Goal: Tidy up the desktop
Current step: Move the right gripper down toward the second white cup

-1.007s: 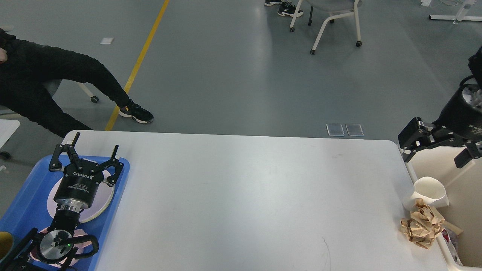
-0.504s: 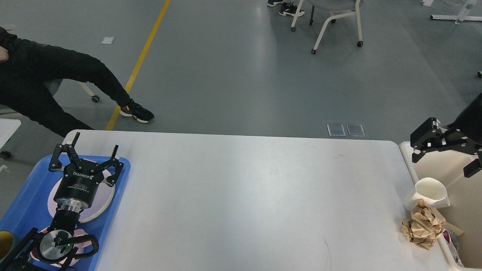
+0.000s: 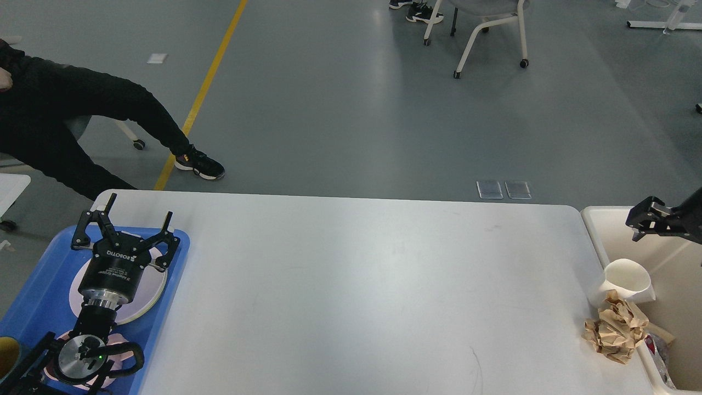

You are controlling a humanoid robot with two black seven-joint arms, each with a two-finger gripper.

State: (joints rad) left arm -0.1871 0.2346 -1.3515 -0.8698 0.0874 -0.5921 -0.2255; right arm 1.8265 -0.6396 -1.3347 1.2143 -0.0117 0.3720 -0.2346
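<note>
The desktop (image 3: pixel 356 296), a white worktop with rounded corners, fills the near middle of the view and is almost bare. The one thing on it is a crumpled ball of brown paper (image 3: pixel 614 332) at its near right edge, touching the rim of the beige bin (image 3: pixel 595 230) just beside it. A white paper cup (image 3: pixel 626 280) leans on that same rim, tilted; whether it rests inside the bin or on the worktop edge is unclear.

The likely risk is the paper ball: it sits half over the edge, so a clumsy approach could knock it to the floor instead of into the bin, and nudging the cup could tip it out.

The left gripper (image 3: pixel 126 227) hovers over a round plate (image 3: pixel 145 299) in the blue tray (image 3: pixel 38 274) at the near left, fingers spread wide, holding nothing. The right gripper (image 3: pixel 650 219) is cut off at the right edge over the bin, so I cannot tell how it is set. The bin's contents are mostly out of view.
</note>
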